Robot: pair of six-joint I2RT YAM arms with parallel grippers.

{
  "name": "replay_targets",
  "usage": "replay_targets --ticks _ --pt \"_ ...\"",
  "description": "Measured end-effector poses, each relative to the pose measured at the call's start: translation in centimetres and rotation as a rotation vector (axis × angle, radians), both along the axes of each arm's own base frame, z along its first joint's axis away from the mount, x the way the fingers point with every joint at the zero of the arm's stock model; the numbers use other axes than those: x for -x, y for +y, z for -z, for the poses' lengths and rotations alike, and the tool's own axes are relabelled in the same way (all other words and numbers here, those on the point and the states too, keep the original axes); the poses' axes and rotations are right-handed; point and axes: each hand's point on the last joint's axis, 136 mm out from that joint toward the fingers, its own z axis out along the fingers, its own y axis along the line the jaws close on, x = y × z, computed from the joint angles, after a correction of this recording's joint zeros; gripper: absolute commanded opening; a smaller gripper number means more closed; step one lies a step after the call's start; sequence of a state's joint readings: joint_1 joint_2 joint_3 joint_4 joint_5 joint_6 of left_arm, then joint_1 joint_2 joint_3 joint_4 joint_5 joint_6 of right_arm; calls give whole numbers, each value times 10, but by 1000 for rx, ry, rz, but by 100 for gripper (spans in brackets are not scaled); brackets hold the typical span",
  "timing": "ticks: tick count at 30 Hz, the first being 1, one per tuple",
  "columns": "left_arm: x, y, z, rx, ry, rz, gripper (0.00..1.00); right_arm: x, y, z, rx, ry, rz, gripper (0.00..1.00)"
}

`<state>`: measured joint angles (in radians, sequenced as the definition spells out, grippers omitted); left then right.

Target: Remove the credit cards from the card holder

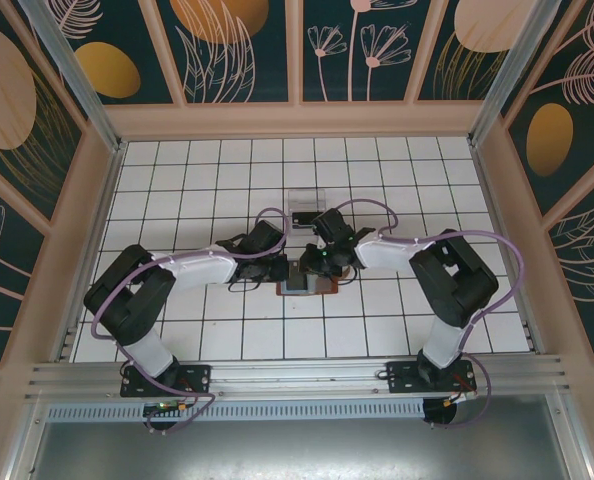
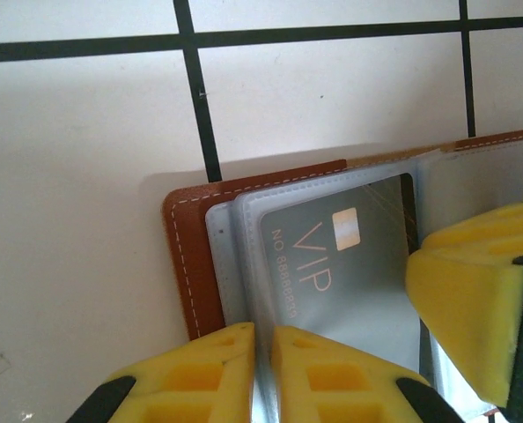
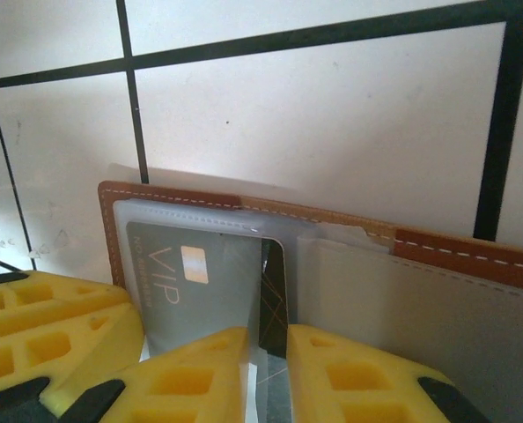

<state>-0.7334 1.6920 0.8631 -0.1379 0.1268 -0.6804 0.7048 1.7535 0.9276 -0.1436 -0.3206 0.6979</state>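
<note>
Centre of gridded counter [image 1: 177,320]: card holder [image 2: 187,264] open, long axis along near edge; left jaws pinch its sleeve [image 2: 244,264], right jaws a dark card [image 3: 275,291]; wrist views read VIP card [image 2: 332,256]

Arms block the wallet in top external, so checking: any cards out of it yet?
Observer: Yes, a dark one, in the clear case behind it. A grey VIP card sits inside a clear sleeve of the card holder.
Operator: What are the right fingers on?
Observer: The right fingers are closed on the sleeve edge, where a dark card peeks out beside the VIP one.
</note>
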Motion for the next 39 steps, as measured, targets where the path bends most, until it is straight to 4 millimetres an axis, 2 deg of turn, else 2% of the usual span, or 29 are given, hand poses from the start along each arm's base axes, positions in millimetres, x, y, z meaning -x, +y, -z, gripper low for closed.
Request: replay_targets --ticks 13,19,24,39 --pt "-1 -1 0 0 1 0 15 1 0 -1 -168 -2 0 20" --pt "-1 -1 1 -1 1 0 15 1 2 -4 -223 4 -4 24" --pt "-1 -1 0 -1 1 0 15 1 1 -3 -218 4 -5 29" --pt "-3 -3 1 -1 2 0 15 2 4 -3 -121 -2 -77 33"
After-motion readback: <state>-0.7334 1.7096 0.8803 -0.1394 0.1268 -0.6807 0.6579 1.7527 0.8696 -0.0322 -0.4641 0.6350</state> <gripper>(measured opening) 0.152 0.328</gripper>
